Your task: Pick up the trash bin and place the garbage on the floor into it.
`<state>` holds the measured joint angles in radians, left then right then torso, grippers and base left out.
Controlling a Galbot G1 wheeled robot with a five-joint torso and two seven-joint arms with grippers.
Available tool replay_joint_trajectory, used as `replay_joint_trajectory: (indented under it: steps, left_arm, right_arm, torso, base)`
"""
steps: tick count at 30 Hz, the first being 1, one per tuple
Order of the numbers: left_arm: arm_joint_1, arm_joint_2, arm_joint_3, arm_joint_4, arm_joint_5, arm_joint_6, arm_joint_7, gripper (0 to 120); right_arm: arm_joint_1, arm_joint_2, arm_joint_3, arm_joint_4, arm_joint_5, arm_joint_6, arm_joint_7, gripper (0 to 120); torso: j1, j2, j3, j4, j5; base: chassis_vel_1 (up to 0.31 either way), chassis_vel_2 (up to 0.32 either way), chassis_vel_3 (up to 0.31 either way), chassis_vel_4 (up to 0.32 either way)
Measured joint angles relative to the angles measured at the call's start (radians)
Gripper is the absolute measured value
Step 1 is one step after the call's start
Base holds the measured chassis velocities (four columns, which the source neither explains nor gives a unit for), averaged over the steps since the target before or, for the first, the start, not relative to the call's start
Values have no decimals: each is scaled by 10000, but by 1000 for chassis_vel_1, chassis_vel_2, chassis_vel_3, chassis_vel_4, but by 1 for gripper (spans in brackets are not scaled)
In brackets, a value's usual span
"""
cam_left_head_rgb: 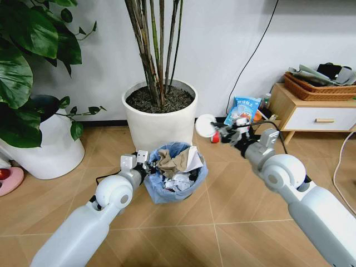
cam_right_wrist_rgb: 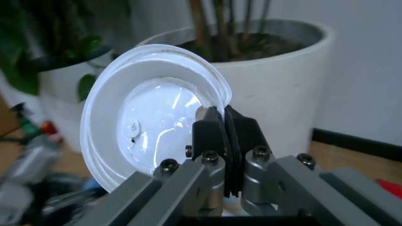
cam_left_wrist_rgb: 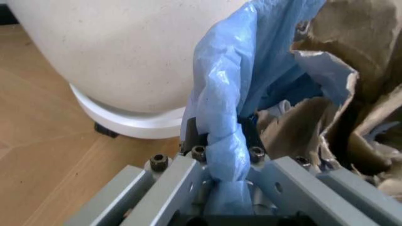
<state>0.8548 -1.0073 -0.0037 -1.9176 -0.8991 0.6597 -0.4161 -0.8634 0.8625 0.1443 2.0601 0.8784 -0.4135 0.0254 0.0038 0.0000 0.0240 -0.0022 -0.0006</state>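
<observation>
The trash bin point(cam_left_head_rgb: 167, 189), a small round bin lined with a crinkly light-blue bag, hangs above the floor in front of the white planter. My left gripper point(cam_left_head_rgb: 146, 164) is shut on its rim, pinching the blue bag point(cam_left_wrist_rgb: 223, 155). Crumpled brown and white paper garbage point(cam_left_head_rgb: 177, 164) fills the bin. My right gripper point(cam_left_head_rgb: 216, 130) is shut on the edge of a white round lid point(cam_left_head_rgb: 204, 125), held up and to the right of the bin. In the right wrist view the lid point(cam_right_wrist_rgb: 154, 115) stands on edge with its rim between the fingers point(cam_right_wrist_rgb: 210, 136).
A large white planter with tall stems point(cam_left_head_rgb: 160, 114) stands just behind the bin, another white pot point(cam_left_head_rgb: 47, 147) at the left. A blue snack bag point(cam_left_head_rgb: 243, 109) leans by the wall. A wooden cabinet point(cam_left_head_rgb: 311, 111) with a basket is at the right. Open floor lies in front.
</observation>
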Motion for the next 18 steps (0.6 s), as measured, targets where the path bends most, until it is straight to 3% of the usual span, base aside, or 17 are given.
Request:
replay_joint_trajectory:
  steps: [6, 11, 13, 15, 18]
  left_arm:
    - [-412, -124, 165, 246, -96, 19, 0, 0]
    - [-523, -192, 167, 348, -108, 36, 10, 0]
    - [-546, -250, 174, 387, -103, 43, 23, 0]
    - [-551, -255, 175, 390, -102, 43, 23, 0]
    - [-641, -323, 196, 433, -96, 48, 28, 0]
  right_arm:
    - [247, 14, -869, 167, -122, -25, -63, 0]
    - [144, -147, -979, 403, -303, -323, -135, 2]
    - [101, -211, -979, 409, -426, -332, -224, 11]
    - [99, -216, -979, 408, -437, -332, -237, 14]
    - [103, -243, -978, 324, -490, -329, -346, 30]
  torso:
    - [0, 0, 0, 1, -1]
    - [0, 0, 0, 0, -3]
    - [0, 0, 0, -1, -1]
    - [0, 0, 0, -1, -1]
    - [0, 0, 0, -1, -1]
  base:
    - [0, 0, 0, 0]
    - [0, 0, 0, 0]
    - [0, 0, 0, 0]
    - [0, 0, 0, 0]
    - [0, 0, 0, 0]
